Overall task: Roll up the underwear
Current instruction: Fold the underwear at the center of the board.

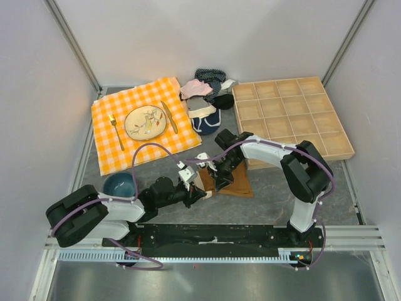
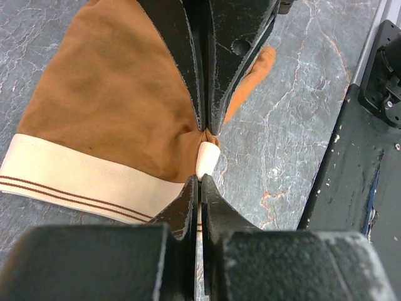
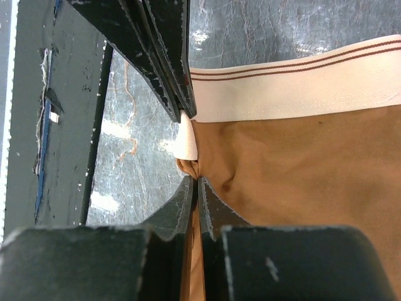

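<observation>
Two grippers are clamped on the underwear [image 2: 106,94]: the left gripper [image 2: 203,157] is pinched closed on a cream waistband end, and the right gripper [image 3: 191,150] likewise (cloth is seen bunched between its jaws). The garment is spread on the grey marbled table [image 2: 282,125], near the wooden tray [image 1: 288,113]. Two thin brown stripes are carried along the waistband. Its edges are cut off in both wrist views; from above much is hidden beneath the arms.

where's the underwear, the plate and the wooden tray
underwear [image 2: 113,94]: left wrist view, brown body fabric
plate [image 1: 145,121]: top external view, left of centre
wooden tray [image 1: 276,83]: top external view, far rim
</observation>
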`<state>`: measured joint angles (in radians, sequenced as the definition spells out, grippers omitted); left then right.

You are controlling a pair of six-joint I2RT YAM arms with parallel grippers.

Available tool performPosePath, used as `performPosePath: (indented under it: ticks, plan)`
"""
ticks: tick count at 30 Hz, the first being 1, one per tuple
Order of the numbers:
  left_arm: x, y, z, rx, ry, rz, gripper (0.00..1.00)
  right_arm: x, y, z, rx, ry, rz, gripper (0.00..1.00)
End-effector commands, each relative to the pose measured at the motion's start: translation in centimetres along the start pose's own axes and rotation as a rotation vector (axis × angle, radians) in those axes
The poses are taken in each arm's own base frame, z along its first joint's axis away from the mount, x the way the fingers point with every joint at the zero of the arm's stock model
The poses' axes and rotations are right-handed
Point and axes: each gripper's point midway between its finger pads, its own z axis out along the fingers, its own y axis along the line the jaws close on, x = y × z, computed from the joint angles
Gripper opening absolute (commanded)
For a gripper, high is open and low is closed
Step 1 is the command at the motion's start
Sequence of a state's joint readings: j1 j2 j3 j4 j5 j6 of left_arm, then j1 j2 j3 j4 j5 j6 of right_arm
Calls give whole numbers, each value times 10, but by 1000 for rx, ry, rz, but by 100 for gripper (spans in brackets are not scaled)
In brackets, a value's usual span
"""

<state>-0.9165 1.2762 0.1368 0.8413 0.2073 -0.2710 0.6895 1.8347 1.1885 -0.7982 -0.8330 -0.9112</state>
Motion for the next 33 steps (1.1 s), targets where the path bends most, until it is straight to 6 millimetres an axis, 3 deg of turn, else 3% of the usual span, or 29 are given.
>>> performPosePath:
  ticks: [1, 8, 14, 15, 17, 21, 28, 31, 33]
  plan:
    - [-15, 3, -2, -22, -70, -18, 2, -21, -6, -5, -1, -66, -20, 13]
    - [-17, 11, -8, -41, -81, -112, 2, -18, -14, -32, 92, -74, -15, 39]
    - [-18, 11, -9, -31, -75, -129, 2, 8, -2, -45, 172, 13, -97, 59]
    - [-17, 11, -10, -27, -71, -130, 2, 22, 1, -43, 178, 51, -92, 61]
    - [-17, 11, -10, -26, -69, -134, 2, 30, 4, -46, 200, 79, -112, 64]
    - [-17, 12, -12, -24, -69, -136, 2, 52, 13, -42, 205, 125, -97, 67]
    - [-17, 13, -11, -23, -66, -144, 2, 71, 9, -39, 241, 187, -92, 67]
    - [-17, 13, -12, -23, -65, -148, 2, 79, 9, -35, 234, 217, -84, 63]
    - [-16, 14, -13, -29, -62, -150, 2, 80, 9, -34, 232, 235, -86, 53]
